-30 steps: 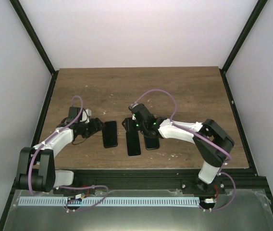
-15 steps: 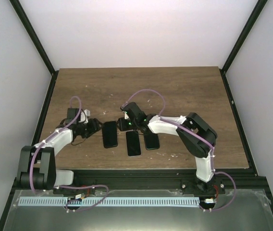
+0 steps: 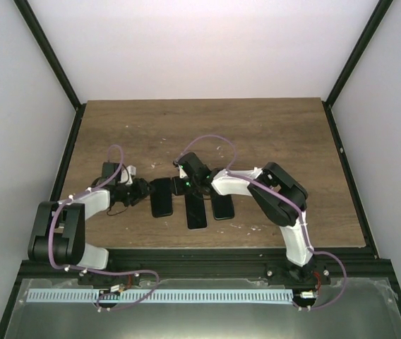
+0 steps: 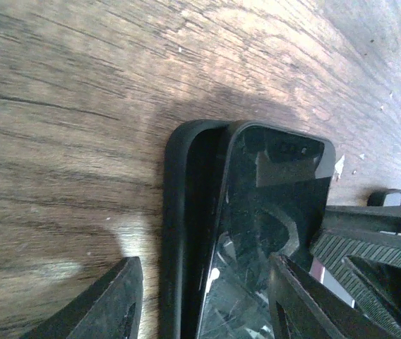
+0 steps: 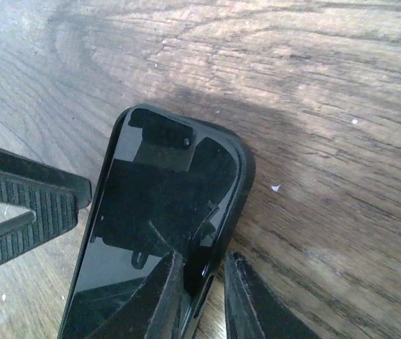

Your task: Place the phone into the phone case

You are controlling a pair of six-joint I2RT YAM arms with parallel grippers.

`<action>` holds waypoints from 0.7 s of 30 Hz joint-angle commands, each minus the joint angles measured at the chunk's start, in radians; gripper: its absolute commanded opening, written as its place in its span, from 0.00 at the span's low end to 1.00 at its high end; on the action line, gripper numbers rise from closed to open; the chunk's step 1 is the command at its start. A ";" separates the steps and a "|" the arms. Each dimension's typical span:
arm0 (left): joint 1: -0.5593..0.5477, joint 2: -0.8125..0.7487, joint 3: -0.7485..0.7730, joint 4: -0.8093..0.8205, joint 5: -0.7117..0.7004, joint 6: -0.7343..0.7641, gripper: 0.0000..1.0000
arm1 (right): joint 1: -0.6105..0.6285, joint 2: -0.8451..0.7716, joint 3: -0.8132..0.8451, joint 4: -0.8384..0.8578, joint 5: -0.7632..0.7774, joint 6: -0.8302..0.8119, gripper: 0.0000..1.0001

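The phone, black with a glossy screen, lies leftmost of three dark slabs. In the left wrist view the phone sits tilted in a black-walled case, with the case's left wall standing clear of it. No clear shell with a white ring shows. My left gripper is open, and its fingers straddle the phone and case. My right gripper is nearly closed on the case's right rim beside the phone's screen, with the rim between its fingertips.
Two more black slabs lie to the right of the phone, one in the middle and one further right. The wooden table is bounded by black frame posts and white walls. Each wrist view shows the other gripper's ribbed finger.
My right arm has swung left from the middle slabs to the right edge of the leftmost phone. My left gripper has edged closer to the phone's left side.
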 commanded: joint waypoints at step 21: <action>-0.010 0.033 -0.012 0.066 0.022 -0.012 0.32 | 0.002 0.061 0.020 0.055 -0.094 0.002 0.04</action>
